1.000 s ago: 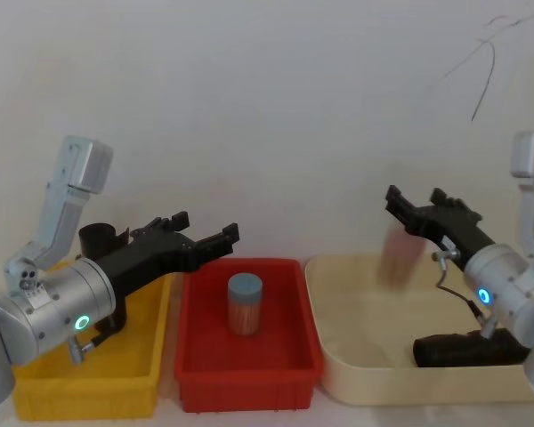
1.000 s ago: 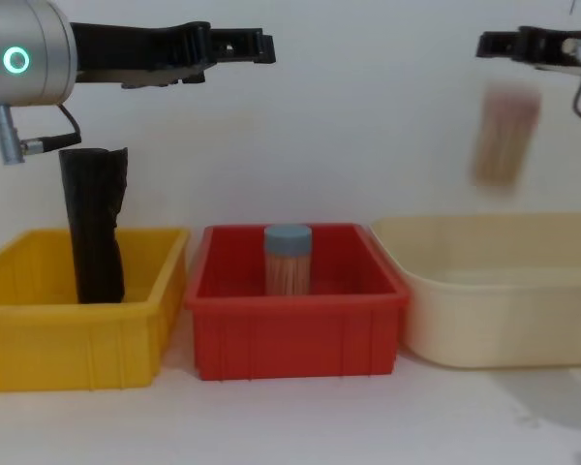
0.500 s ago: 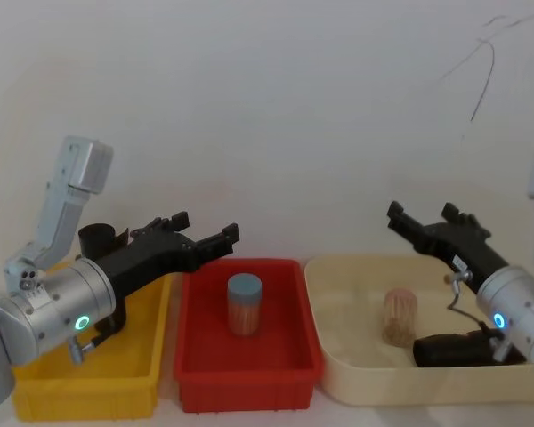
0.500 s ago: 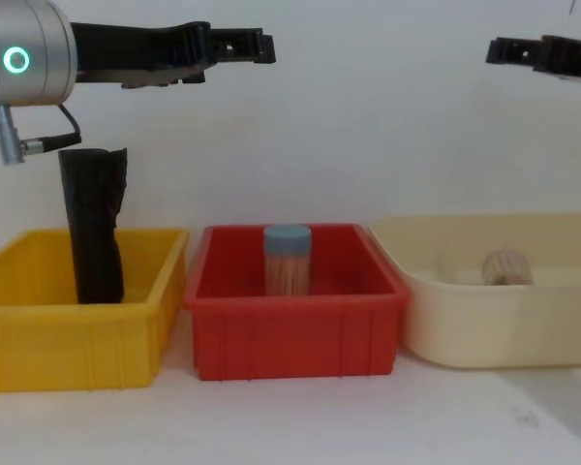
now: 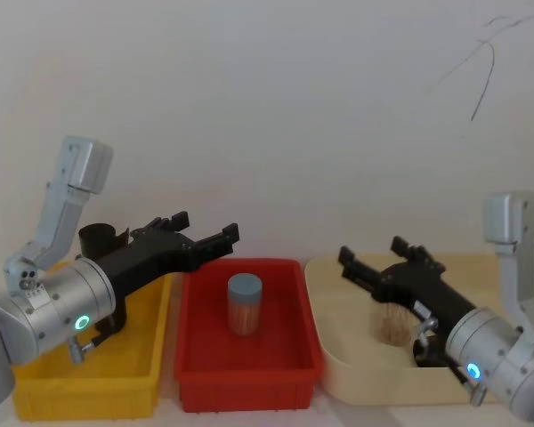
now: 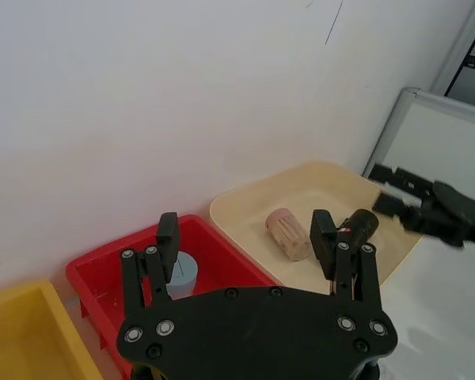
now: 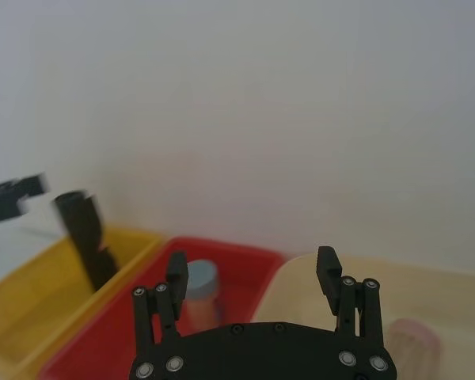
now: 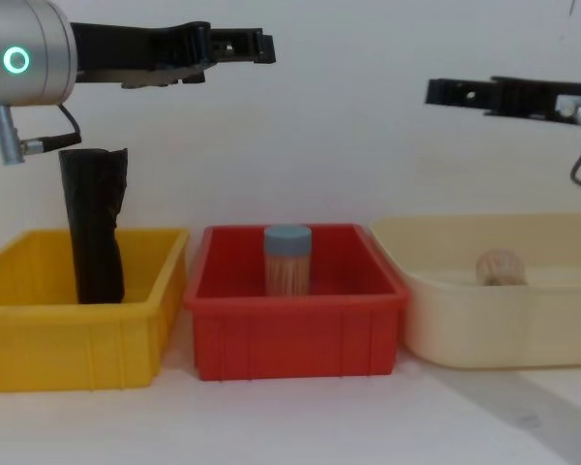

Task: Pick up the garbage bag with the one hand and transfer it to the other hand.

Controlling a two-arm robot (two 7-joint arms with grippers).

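The garbage bag is a tall matt black roll standing upright at the back of the yellow bin. Its top pokes out behind my left arm, and it appears far off in the right wrist view. My left gripper hangs open and empty above and to the right of the bag, over the red bin's left edge. My right gripper is open and empty, held high over the left part of the cream tub, pointing toward the other arm.
A red bin in the middle holds a blue-lidded jar of wooden sticks. The cream tub on the right holds a tan cylinder and a dark roll. A white wall stands close behind the bins.
The tan cylinder fell from under my right gripper into the cream tub and settled there. My right gripper then swung left toward the middle. The left arm and the bag stayed put.
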